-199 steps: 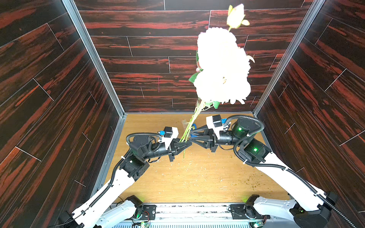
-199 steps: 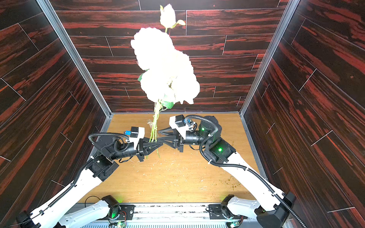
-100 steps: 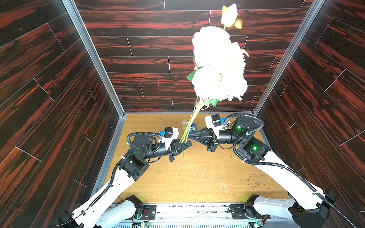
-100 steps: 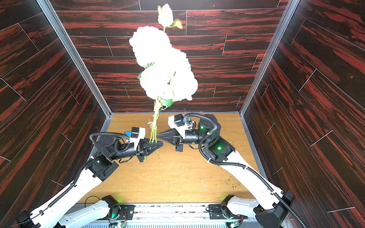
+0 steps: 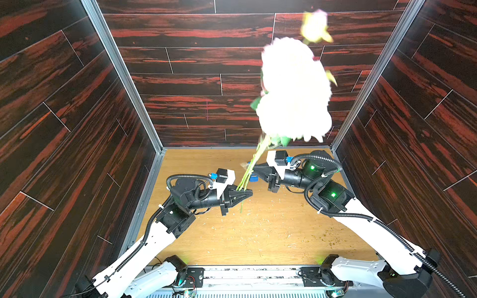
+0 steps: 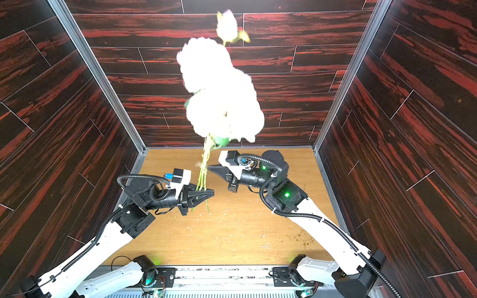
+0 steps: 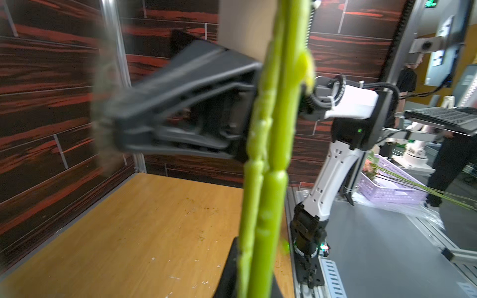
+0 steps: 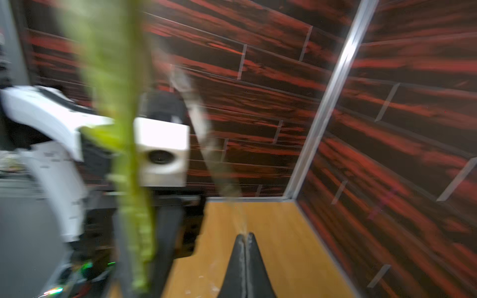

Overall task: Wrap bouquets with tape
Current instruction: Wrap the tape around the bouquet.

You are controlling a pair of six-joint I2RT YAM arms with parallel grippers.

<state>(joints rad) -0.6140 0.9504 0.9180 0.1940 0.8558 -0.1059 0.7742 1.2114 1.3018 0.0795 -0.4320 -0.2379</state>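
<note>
Found black left claw (image 5: pixel 247 193) pinching lower ends of bouquet of thin green stems with pale ruffled blooms (image 5: pixel 293 98), blooms uppermost, scuffed wooden worktop (image 5: pixel 258 237) beneath it. Noted black right claw (image 5: pixel 255 169) just right of the stems, pressed together on blurred translucent tape strip (image 8: pixel 199 121).

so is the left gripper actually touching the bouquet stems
Touching. In both top views the left gripper is shut on the lower stems; the left wrist view shows them rising from between its jaws.
</note>
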